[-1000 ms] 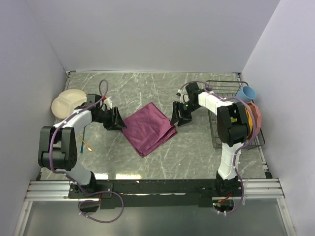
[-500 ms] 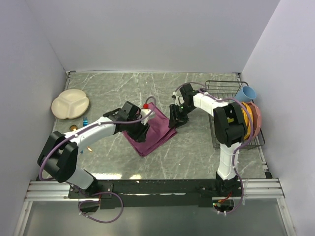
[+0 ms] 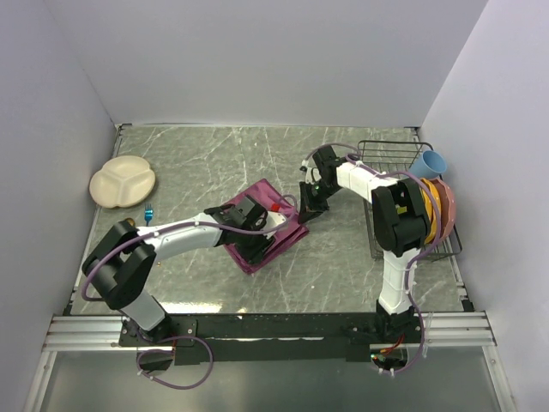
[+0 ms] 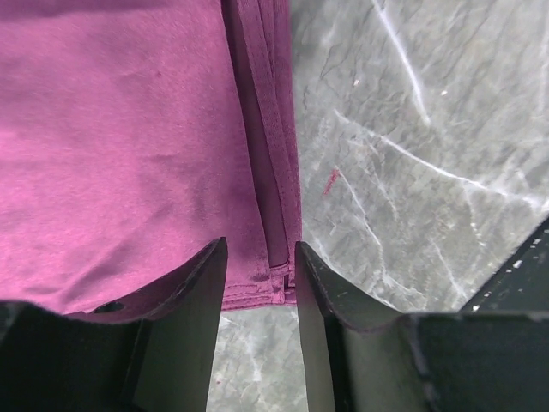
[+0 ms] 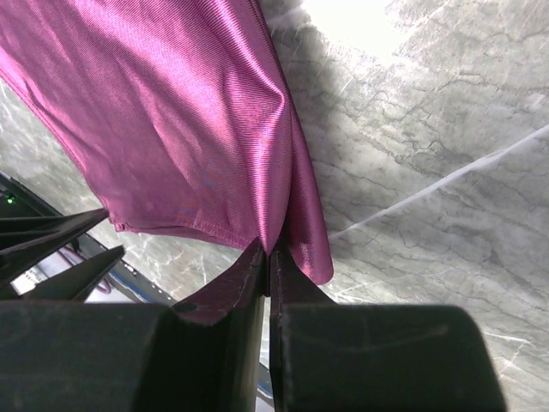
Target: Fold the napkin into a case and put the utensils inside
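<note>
The maroon napkin (image 3: 273,225) lies folded in the middle of the table, partly under my left arm. My left gripper (image 3: 260,243) hovers low over its near corner. In the left wrist view it (image 4: 262,273) is open, and the napkin's (image 4: 129,146) layered hem runs between the fingers (image 4: 193,300) without being clamped. My right gripper (image 3: 306,209) is at the cloth's right edge. In the right wrist view it (image 5: 268,251) is shut on a raised pinch of the napkin (image 5: 171,112). Of the utensils, a bit of the blue fork (image 3: 148,210) shows beside my left arm; the spoon is hidden.
A cream divided plate (image 3: 123,181) sits at the far left. A black wire rack (image 3: 390,154) stands on the right with a blue cup (image 3: 429,161) and stacked orange and pink dishes (image 3: 443,213). Walls close in the table on three sides.
My left arm swung right from the napkin's left edge onto its near corner. My right gripper went from open to shut on the cloth's right edge.
</note>
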Controlling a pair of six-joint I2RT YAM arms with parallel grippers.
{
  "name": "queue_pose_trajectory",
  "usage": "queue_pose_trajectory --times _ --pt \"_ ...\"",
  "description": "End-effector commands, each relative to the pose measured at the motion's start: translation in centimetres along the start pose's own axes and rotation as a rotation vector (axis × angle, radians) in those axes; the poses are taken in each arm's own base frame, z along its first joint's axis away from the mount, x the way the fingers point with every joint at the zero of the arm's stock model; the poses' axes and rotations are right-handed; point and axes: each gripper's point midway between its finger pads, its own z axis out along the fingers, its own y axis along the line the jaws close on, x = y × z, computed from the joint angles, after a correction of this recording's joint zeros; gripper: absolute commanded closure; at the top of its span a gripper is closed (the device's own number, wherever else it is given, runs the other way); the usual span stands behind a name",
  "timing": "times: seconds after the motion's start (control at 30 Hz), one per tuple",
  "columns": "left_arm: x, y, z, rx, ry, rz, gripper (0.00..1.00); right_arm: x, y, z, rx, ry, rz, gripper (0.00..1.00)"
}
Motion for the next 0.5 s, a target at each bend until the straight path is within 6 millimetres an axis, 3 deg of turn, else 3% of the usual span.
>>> queue_pose_trajectory --times 0.0,0.27,0.47 --pt "0.4 0.3 0.8 -0.029 0.019 0.037 0.58 -0.7 0.2 0.1 -0.001 -0.003 -0.009 0.94" --pt "0.9 -0.6 1.1 -0.004 0.037 0.071 0.63 -0.7 0.0 0.1 0.002 -0.002 -0.006 1.0" --pt "1.8 -0.2 1.6 -0.023 0.072 0.068 0.66 -0.7 0.2 0.0 -0.007 0.0 -0.011 1.0"
